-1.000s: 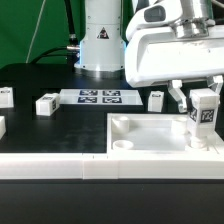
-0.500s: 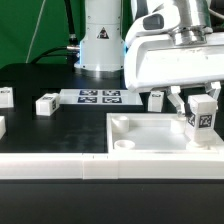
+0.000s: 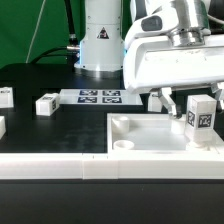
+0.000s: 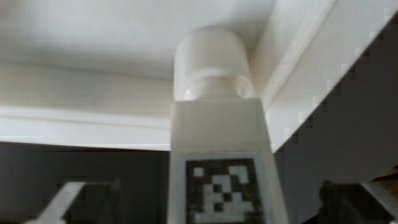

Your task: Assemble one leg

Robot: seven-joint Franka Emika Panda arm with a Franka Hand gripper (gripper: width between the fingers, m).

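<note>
One leg (image 3: 201, 114), a white block with a black-and-white tag, stands upright on the near right corner of the large white panel (image 3: 150, 133). My gripper (image 3: 193, 106) is over it with a finger on each side. In the wrist view the leg (image 4: 221, 150) points its round peg end at the panel's corner (image 4: 107, 95). Dark gaps separate it from both fingers (image 4: 64, 200), so the gripper (image 4: 210, 208) is open and does not touch the leg.
Other legs lie on the black table: one (image 3: 46, 103) left of the marker board (image 3: 100, 97), one (image 3: 6, 96) at the far left, one (image 3: 157, 98) behind the panel. The robot base (image 3: 100, 40) stands at the back. A white rail (image 3: 50, 162) runs along the front.
The fingers have spread apart from the leg. The leg has settled slightly lower and toward the exterior view's left on the panel corner.
</note>
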